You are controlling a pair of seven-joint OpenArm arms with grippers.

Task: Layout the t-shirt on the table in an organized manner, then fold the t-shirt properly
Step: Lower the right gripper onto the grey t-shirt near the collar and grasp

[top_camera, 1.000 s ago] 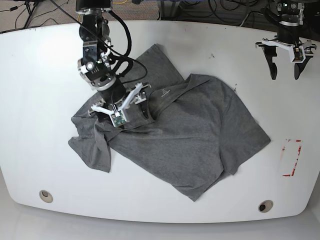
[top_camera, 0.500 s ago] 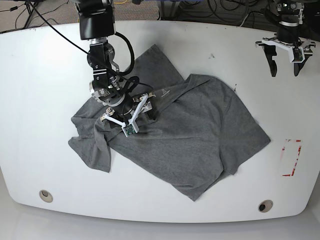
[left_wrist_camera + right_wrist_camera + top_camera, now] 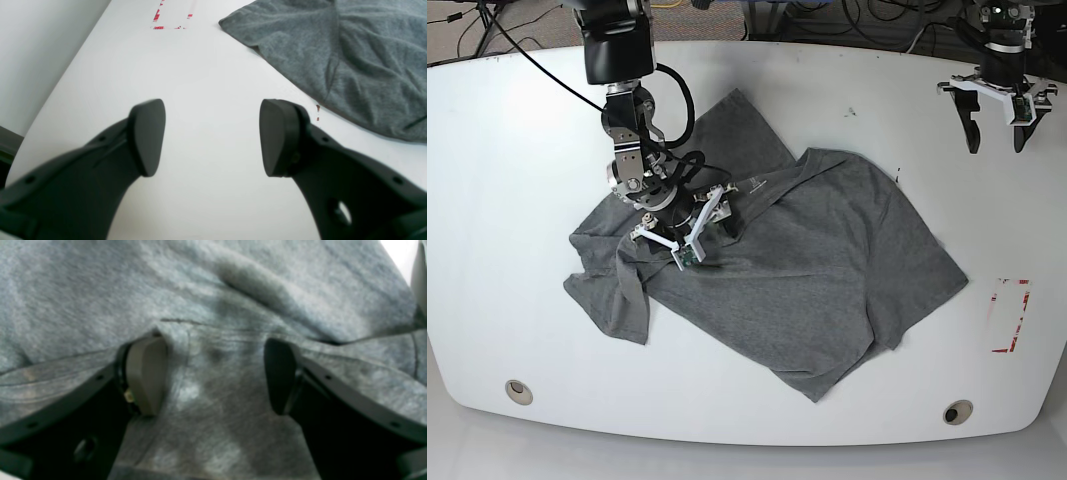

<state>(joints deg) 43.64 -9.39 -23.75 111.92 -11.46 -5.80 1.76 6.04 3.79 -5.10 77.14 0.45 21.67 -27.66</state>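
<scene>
1. Grey heathered cotton fills our right wrist view: the t-shirt (image 3: 213, 290) lies crumpled directly beneath the right gripper (image 3: 213, 373), whose jaws stand wide apart with cloth bunched between the fingers (image 3: 146, 373); we cannot tell whether any fold is truly pinched.
2. From the base view we see the t-shirt (image 3: 827, 270) spread unevenly across the middle of the table (image 3: 507, 200), one flap turned up toward 11 o'clock and a sleeve hanging toward 7 o'clock.
3. Our right gripper (image 3: 685, 228) presses down at the shirt's 10 o'clock side.
4. Farther off, at 2 o'clock, our left gripper (image 3: 995, 125) hovers over bare table, jaws spread wide and holding nothing.
5. A red-and-white tape mark (image 3: 1010, 315) sits at the table's 4 o'clock, clear of the shirt.
</scene>
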